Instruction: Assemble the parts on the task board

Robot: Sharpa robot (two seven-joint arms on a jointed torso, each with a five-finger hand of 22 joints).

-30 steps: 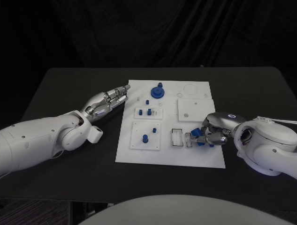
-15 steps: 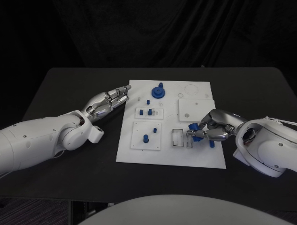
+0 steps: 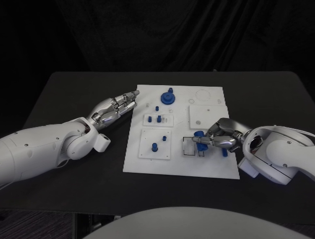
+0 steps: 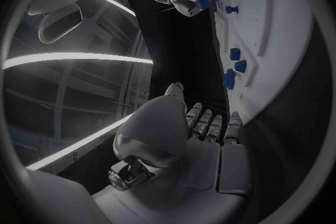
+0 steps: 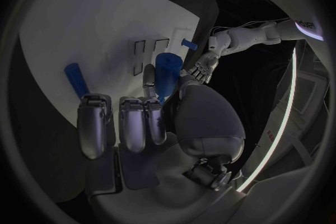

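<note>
Since the earlier frames, our right hand (image 3: pixel 224 138) has carried its small blue cylindrical peg (image 3: pixel 199 135) leftward, from just right of the black-outlined slots (image 3: pixel 189 146) to above them.

Held item: one blue peg, pinched between thumb and fingers (image 5: pixel 155 123), standing roughly upright; we judge this hold suits lowering it into a slot just beyond the fingertips.

Beside the fingers: one more small blue piece (image 3: pixel 224 152), lying on the board.

Base: one flat white rectangular task board (image 3: pixel 178 167).

Further out: one blue round knob-like part (image 3: pixel 168 97) at the far end, two short blue pegs (image 3: pixel 154 119) in a mid-board plate, and two blue pegs (image 3: pixel 154 147) in the nearer plate.

Left hand (image 3: pixel 114 108): holds nothing, fingers extended close together, tips just beside the board's far left corner, apparently parked clear.
</note>
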